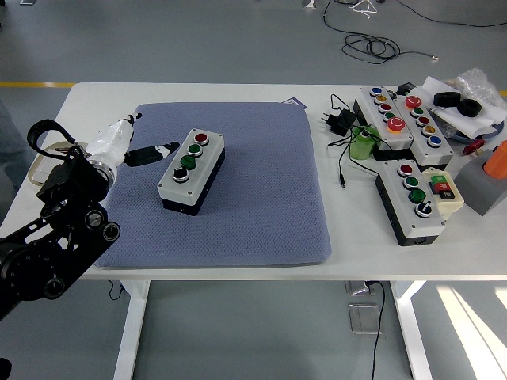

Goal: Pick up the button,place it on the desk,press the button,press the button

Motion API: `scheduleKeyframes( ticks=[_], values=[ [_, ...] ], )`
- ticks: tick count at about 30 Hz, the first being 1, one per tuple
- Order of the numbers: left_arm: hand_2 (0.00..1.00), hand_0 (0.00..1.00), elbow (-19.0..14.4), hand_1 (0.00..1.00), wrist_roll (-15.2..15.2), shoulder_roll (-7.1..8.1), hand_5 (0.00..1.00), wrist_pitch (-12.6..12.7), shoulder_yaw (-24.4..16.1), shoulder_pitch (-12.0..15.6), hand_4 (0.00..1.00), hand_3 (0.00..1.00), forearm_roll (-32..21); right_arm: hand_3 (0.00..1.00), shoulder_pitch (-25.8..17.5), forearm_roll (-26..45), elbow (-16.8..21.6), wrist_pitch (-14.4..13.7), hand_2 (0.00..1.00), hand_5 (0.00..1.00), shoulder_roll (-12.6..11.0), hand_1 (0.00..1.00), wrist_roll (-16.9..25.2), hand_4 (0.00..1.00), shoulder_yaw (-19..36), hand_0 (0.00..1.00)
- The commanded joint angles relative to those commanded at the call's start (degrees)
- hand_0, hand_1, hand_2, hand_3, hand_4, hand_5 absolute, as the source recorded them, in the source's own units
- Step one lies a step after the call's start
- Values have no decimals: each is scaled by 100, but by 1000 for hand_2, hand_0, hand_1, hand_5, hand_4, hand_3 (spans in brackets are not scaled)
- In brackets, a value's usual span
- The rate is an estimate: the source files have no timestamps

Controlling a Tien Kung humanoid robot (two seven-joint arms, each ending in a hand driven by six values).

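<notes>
A grey-topped button box [191, 171] with black sides lies on the blue-grey mat [261, 206], left of the mat's middle. It carries a red button [201, 138], two green buttons [191, 155] and a black-and-white one [181, 174] in a row. My left hand [150, 153] reaches in from the left, its white back towards the camera. Its black fingers [158, 151] stretch out to the box's upper left side and hold nothing. Whether the fingertip touches the box I cannot tell.
Right of the mat lie three more button boxes [400, 119] [410, 202], a cream switch box [444, 188], a green item [364, 144], a black adapter [342, 120] with cable, a plastic bag [471, 99] and a grey box [479, 188]. A tray [41, 162] sits at the left edge.
</notes>
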Motion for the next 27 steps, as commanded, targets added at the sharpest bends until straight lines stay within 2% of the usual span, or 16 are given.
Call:
scheduleKeyframes(
  ticks=[6, 9, 11, 16, 17, 23, 27],
  values=[
    [998, 943, 36, 998, 0, -85, 776, -71, 27, -56, 980, 998, 868, 751, 8, -10, 0, 1, 817, 479, 0, 797, -5, 412, 2, 787],
    [998, 943, 112, 998, 0, -144, 776, -96, 35, -100, 980, 998, 812, 751, 12, -17, 0, 0, 817, 479, -2, 797, -7, 412, 9, 787],
    [998, 933, 139, 998, 0, -188, 810, -93, 32, -108, 984, 998, 524, 751, 16, -26, 0, 1, 817, 479, -4, 797, -9, 412, 16, 787],
    [998, 933, 72, 998, 0, -274, 810, -58, 17, -88, 984, 998, -69, 751, 22, -29, 0, -1, 817, 479, -5, 797, -8, 412, 23, 787],
    [998, 914, 48, 996, 0, -292, 862, -60, 17, -88, 989, 998, -119, 751, 23, -28, 0, 0, 817, 479, -7, 797, -8, 412, 19, 787],
    [998, 908, -15, 993, 0, -358, 868, -56, 55, -91, 989, 998, -173, 751, 22, -37, 0, 0, 817, 479, -10, 797, -10, 412, 19, 787],
    [998, 908, 108, 993, 0, -454, 868, -129, 181, -86, 989, 998, -163, 751, 10, -54, 0, -1, 817, 479, -15, 797, -18, 412, 27, 787]
  ],
)
